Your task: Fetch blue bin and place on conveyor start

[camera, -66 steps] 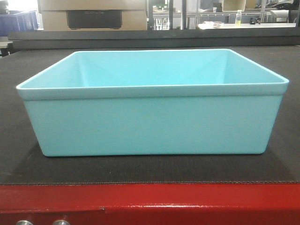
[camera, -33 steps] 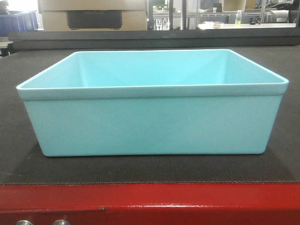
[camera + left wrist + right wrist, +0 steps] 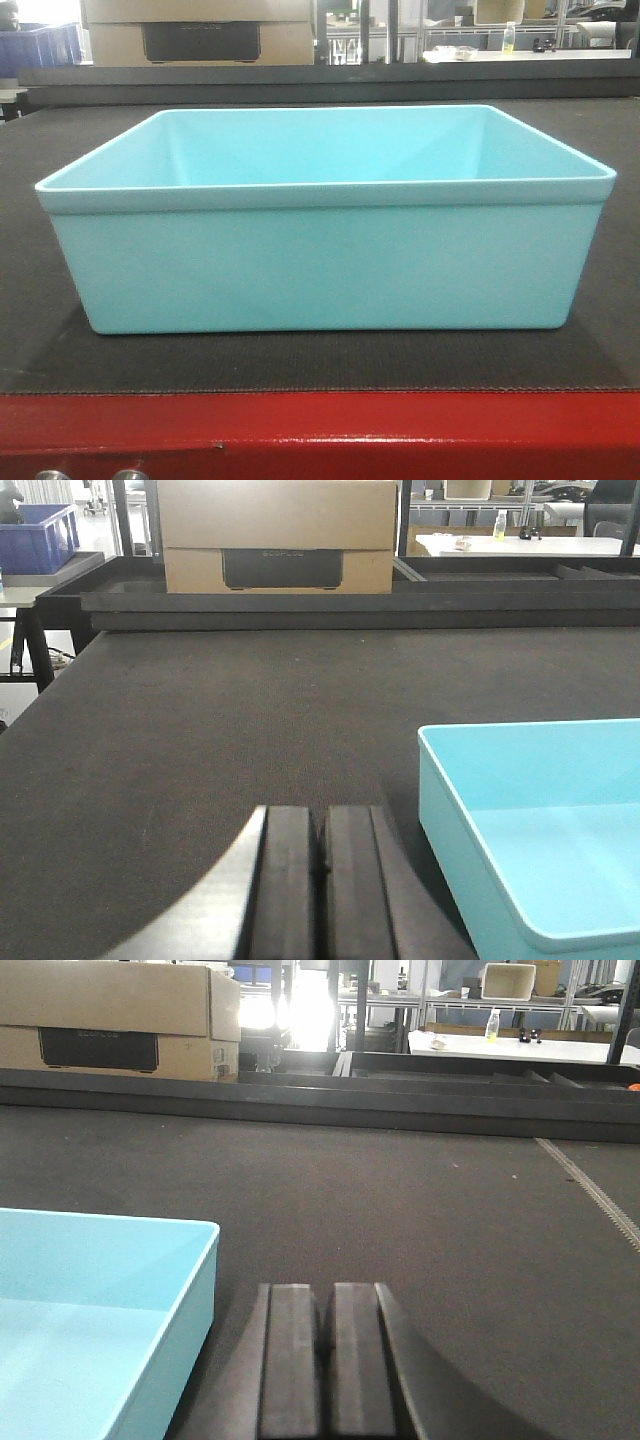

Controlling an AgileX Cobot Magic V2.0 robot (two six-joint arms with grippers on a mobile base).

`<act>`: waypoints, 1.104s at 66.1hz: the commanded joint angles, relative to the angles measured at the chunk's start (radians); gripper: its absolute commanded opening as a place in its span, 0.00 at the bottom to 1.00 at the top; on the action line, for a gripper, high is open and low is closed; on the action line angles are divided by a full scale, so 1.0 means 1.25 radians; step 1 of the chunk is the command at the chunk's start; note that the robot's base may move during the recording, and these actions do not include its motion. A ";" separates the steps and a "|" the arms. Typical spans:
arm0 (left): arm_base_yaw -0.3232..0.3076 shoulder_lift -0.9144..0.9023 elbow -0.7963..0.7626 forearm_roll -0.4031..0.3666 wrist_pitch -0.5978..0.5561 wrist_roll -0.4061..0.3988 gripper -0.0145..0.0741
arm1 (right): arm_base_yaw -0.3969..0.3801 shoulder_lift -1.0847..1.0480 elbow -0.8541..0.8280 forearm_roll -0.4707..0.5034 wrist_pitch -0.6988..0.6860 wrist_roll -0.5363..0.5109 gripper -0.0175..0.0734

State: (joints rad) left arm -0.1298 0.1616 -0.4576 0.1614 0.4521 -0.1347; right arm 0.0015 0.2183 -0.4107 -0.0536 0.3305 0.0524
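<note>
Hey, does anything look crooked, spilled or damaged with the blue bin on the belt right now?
Nothing stands out. The blue bin sits upright and flat on the black belt, empty, with no cracks showing. Both claws, left and right, are shut beside it, apart from its walls.

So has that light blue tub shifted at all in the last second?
No. The blue bin sits at the same spot on the black belt, its base just as far behind the red front edge.

Smooth plastic blue bin (image 3: 325,265), rough matt belt (image 3: 320,360)
</note>
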 commanded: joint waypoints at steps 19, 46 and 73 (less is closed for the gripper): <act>0.002 -0.003 0.003 0.002 -0.018 0.001 0.04 | -0.005 -0.003 0.000 -0.010 -0.019 -0.004 0.01; 0.120 -0.123 0.211 -0.092 -0.172 0.006 0.04 | -0.005 -0.003 0.000 -0.010 -0.019 -0.004 0.01; 0.133 -0.129 0.366 -0.108 -0.338 0.046 0.04 | -0.005 -0.003 0.000 -0.010 -0.019 -0.004 0.01</act>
State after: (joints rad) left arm 0.0319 0.0061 -0.0006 0.0276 0.0710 -0.0813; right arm 0.0015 0.2183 -0.4107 -0.0536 0.3282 0.0524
